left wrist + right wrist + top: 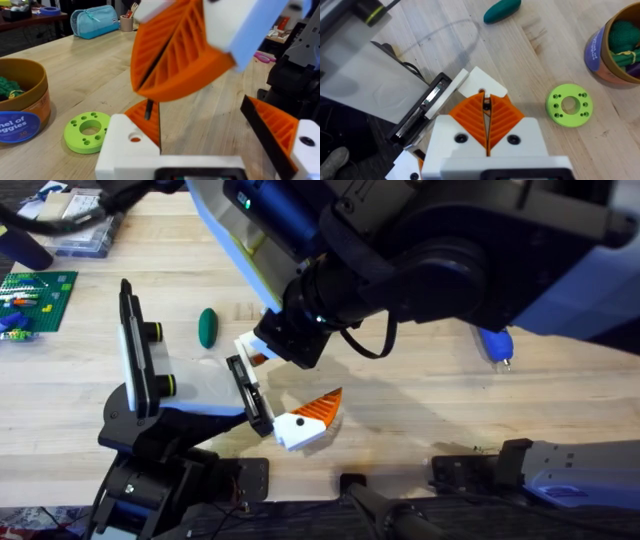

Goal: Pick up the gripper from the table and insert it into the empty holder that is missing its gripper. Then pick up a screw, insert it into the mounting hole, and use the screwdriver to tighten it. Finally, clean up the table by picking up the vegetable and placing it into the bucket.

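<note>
My right gripper (252, 352) (486, 104) reaches across the middle, its orange pads shut on a thin dark screw (148, 110). The screw hangs just above the white gripper piece (122, 147) (482, 82), close to its mounting hole (135, 136). That piece sits at one end of the black holder bar (250, 395); the white wedge (310, 420) sits at the other. These two form my left gripper (200, 117), which is open with nothing between. The green vegetable (207, 327) (502, 10) lies beyond the holder. The blue screwdriver (495, 343) lies far right.
A brown bucket (20, 100) (615, 45) holding green vegetables stands beside a lime-green ring (87, 131) (568, 105). A tall black-and-white plate (135, 350) with yellow-green knobs stands left of the holder. A green brick baseplate (35, 300) lies at the far left.
</note>
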Robot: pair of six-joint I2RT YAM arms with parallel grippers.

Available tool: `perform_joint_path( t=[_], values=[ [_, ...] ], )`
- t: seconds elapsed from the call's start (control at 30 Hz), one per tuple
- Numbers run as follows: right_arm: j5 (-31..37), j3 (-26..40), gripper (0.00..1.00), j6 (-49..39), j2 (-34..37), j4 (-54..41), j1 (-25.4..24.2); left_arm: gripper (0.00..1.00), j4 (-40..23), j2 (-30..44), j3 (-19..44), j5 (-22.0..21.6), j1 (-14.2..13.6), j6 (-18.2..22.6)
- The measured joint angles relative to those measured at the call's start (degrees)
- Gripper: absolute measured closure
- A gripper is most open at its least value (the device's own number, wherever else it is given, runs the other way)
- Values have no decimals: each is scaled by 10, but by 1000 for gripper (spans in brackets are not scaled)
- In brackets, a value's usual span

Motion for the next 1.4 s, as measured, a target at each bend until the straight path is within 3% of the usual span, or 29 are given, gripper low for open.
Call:
perform_joint_path(
  t=[0.33,0.67,1.4],
  values=[
    [0,0,993,0,-5,-4,0,11,0,0,0,0,0,-1],
    [0,-1,994,0,-69,19,0,11,0,0,0,0,0,-1],
    [0,-1,994,2,-50,25,0,11,0,0,0,0,0,-2]
  ],
)
